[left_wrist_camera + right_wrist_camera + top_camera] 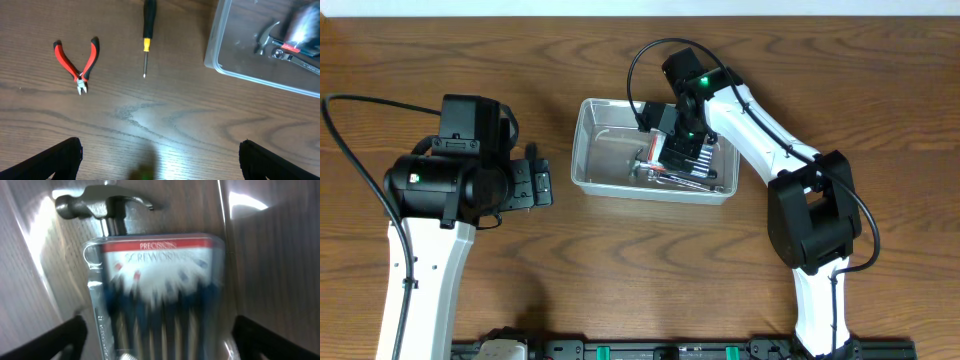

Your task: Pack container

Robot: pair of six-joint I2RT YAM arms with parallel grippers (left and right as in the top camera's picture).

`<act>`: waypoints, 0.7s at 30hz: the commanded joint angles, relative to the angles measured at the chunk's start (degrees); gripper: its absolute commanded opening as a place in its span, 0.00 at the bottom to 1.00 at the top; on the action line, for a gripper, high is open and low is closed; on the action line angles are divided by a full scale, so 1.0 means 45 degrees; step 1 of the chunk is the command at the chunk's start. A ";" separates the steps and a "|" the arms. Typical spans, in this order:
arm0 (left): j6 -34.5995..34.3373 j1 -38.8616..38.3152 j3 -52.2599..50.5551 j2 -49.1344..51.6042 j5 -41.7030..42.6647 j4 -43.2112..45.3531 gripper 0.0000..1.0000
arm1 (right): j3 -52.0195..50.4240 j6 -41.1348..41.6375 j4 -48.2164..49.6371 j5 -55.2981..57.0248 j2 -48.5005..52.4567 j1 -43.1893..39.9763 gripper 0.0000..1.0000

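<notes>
**Operator:** Where is the container?

**Spotter:** Your container [600,150] sits on the wooden counter [650,270], a little right of the middle in the overhead view, long side running across. Your right arm reaches in over its right half.

**Operator:** What is inside?

**Spotter:** A hammer [107,205] lies on its floor, with the steel head at the top of your right wrist view. A blister pack of precision screwdrivers [155,280] lies over the hammer's handle, its red header strip next to the head. The pack is blurred, so you can read little below that strip. The overhead view shows more metal under it, too small to name.

**Operator:** And my right claw?

**Spotter:** Your right claw [160,325] hangs over the pack with its fingers spread wide, one out at either side. It is not closed on anything.

**Operator:** The left one?

**Spotter:** Your left claw [160,145] is spread apart too and empty, over bare counter near the container's left end. In your left wrist view, red-and-black side cutters [75,62] lie with their handles splayed. Near them lies a screwdriver [146,40] with a black handle and a yellow collar. Both rest on the counter outside the container, apart from each other and from its rim.
</notes>
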 commanded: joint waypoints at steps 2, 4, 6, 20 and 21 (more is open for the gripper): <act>-0.0063 0.0078 0.0233 -0.0044 -0.0136 -0.0044 0.98 | 0.0078 0.0005 -0.0015 -0.0160 -0.0092 -0.0097 0.99; -0.0063 0.0078 0.0233 -0.0044 -0.0136 -0.0049 0.98 | 0.0083 0.0000 -0.0015 -0.0160 -0.0092 -0.0097 0.99; -0.0063 0.0078 0.0233 -0.0044 -0.0136 -0.0049 0.98 | 0.0097 0.0005 -0.0005 -0.0160 -0.0199 -0.0092 0.99; -0.0049 0.0078 0.0233 0.0544 -0.0141 0.0452 0.98 | 0.4745 0.3512 -0.0583 0.1846 -0.5212 -0.2132 0.99; 0.0005 0.0083 0.0233 0.0758 -0.0141 0.0593 0.98 | 0.4804 0.4007 -0.0583 0.1826 -0.5430 -0.2589 0.99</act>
